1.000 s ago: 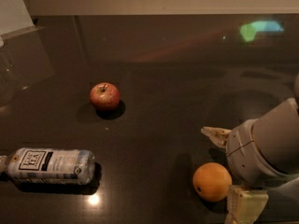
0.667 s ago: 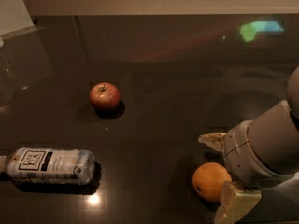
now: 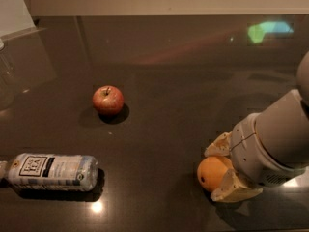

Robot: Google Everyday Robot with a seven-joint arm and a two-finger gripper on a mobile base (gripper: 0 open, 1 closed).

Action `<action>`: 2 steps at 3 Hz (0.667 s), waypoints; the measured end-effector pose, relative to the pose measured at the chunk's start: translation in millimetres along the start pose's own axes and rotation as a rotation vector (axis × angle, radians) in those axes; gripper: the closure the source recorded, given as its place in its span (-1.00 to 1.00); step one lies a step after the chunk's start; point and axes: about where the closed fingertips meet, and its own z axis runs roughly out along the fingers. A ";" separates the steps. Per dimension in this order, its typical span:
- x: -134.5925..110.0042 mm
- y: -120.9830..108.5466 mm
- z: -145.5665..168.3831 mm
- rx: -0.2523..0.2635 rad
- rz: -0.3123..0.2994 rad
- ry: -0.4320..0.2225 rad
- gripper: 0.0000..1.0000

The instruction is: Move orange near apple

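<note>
The orange (image 3: 210,172) sits on the dark table at the lower right. My gripper (image 3: 212,174) reaches in from the right, with one pale finger (image 3: 218,146) behind the orange and the other (image 3: 233,188) in front of it. The gripper is closing around the orange but is not yet shut on it, which still rests on the table. The red apple (image 3: 107,100), with a short stem, stands apart at the middle left, well away from the orange.
A plastic bottle (image 3: 51,171) with a white label lies on its side at the lower left. A clear glass object (image 3: 5,83) stands at the left edge. The table's far edge (image 3: 169,16) meets a pale wall.
The fingers have closed in on the orange from a wide-open spread. The near finger moved toward the fruit. The apple and the bottle have not moved.
</note>
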 end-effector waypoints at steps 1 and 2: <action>-22.1 -25.7 -15.2 0.030 0.021 -0.021 0.76; -56.6 -65.5 -23.3 0.053 0.050 -0.059 1.00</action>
